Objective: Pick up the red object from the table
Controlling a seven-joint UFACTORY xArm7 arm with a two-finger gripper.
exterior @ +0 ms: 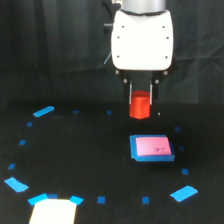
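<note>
Red object (140,106) clamped between tool (141,98) fingers.

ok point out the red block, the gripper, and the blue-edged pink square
red object (140,107), exterior view, front face of the block.
gripper (141,98), exterior view, between its fingertips.
blue-edged pink square (151,147), exterior view, pink top.

This looks like a robot test room. The black table (75,150) has small blue tape marks (42,111) stuck on it, and dark walls stand behind.
</note>
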